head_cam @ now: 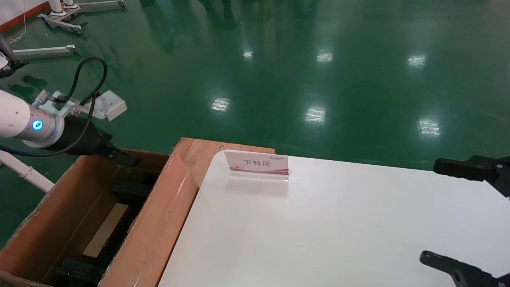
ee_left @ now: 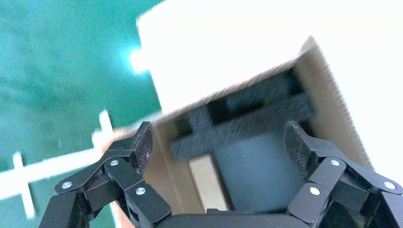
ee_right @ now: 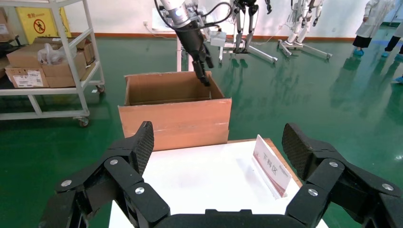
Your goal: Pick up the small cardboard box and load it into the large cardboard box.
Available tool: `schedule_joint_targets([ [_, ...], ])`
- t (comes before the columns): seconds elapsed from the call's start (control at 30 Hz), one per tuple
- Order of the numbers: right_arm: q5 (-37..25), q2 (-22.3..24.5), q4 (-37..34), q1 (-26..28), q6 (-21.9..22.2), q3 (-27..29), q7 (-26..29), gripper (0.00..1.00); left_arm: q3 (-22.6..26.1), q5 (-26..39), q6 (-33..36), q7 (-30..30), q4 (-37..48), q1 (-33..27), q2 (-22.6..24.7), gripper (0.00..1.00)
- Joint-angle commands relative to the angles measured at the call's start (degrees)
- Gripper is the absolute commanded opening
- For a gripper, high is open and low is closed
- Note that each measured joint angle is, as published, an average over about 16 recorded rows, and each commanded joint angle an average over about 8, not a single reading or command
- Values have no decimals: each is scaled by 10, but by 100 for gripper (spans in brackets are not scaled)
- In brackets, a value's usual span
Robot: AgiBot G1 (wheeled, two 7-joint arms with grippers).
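- Carton: the large cardboard box (head_cam: pixel 159 223) stands on the floor against the left edge of the white table (head_cam: pixel 338 231); its flaps stand up; its near end is cut off by the lower border of the head view.
- Inside it, black foam blocks (head_cam: pixel 131 190) lie at the far end and another at the near end; a pale flat strip (head_cam: pixel 105 230) lies between them on the bottom; whether this strip is the small cardboard box cannot be told; other cardboard boxes are visible on the rack in the right wrist view.
- Left gripper (ee_left: pixel 218 142) hangs over the far end of the large cardboard box, tips dipping just below the rim in the head view; jaws spread wide, nothing between them; the left wrist view is motion-blurred, so the box interior is hard to make out there.
- Right gripper (ee_right: pixel 218 145) sits at the right edge of the table, only the fingertips (head_cam: pixel 450 167) showing in the head view, the rest cut off; jaws spread wide and empty.
- A small sign stand (head_cam: pixel 257 165) with dark characters stands near the table's far edge; the table's right side runs out of frame.
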Motion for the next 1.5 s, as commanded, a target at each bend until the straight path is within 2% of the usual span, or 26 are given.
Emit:
schedule_joint_targets([
  [0.03, 0, 0, 0, 0, 0, 0, 0, 100, -8, 7, -17, 4, -39, -20, -17, 100],
  [0.2, 0, 0, 0, 0, 0, 0, 0, 100, -18, 11, -37, 11, -80, -34, -30, 100],
  [0.4, 0, 0, 0, 0, 0, 0, 0, 100, -27, 10, -42, 15, -88, -35, -30, 100],
  [0.53, 0, 0, 0, 0, 0, 0, 0, 100, -59, -2, -32, 32, -87, -12, -27, 100],
  [1.5, 1, 0, -1, 0, 0, -1, -1, 100, -591, -215, 163, 324, -65, 373, 23, 100],
])
